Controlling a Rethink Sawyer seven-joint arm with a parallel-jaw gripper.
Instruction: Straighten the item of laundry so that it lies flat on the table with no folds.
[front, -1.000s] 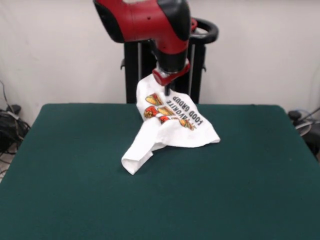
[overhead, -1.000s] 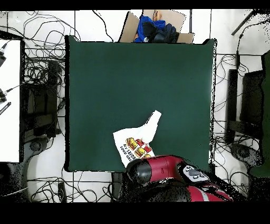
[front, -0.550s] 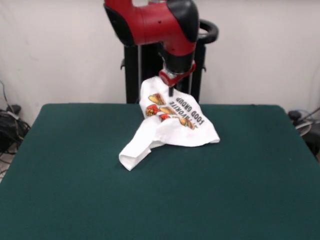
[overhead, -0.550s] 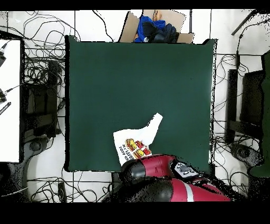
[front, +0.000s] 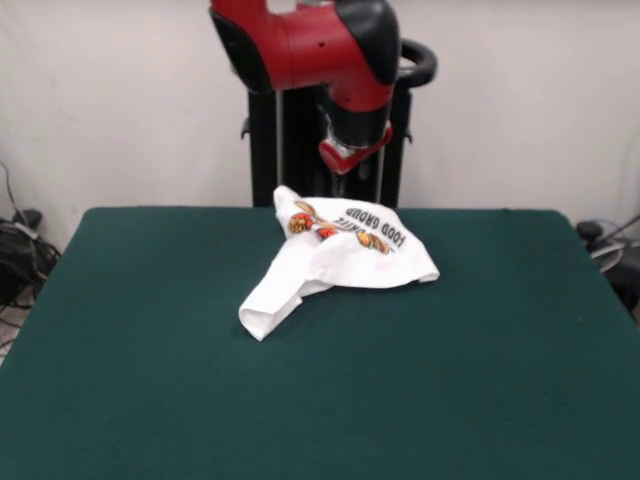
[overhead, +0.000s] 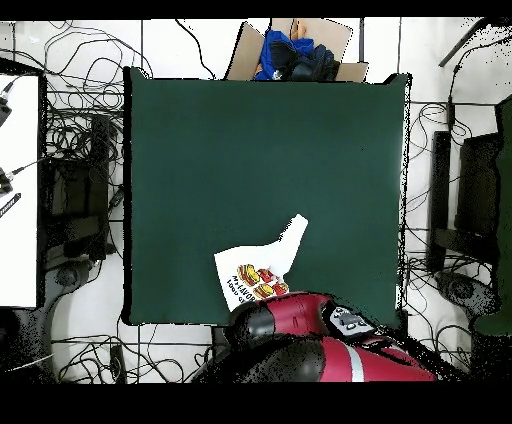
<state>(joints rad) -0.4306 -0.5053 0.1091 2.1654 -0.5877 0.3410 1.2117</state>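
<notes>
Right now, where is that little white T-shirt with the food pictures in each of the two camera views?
Front view: the T-shirt lies crumpled at the table's far edge, near the middle, just below the red arm.
Overhead view: the T-shirt sits near the table's bottom edge, just above the red arm.
Shared landmark: the shirt's black lettering.

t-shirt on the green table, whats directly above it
The red gripper hangs just above the T-shirt's far edge, clear of the cloth. In the overhead view the red arm covers that edge and the gripper. Whether the gripper is open cannot be seen.
</notes>
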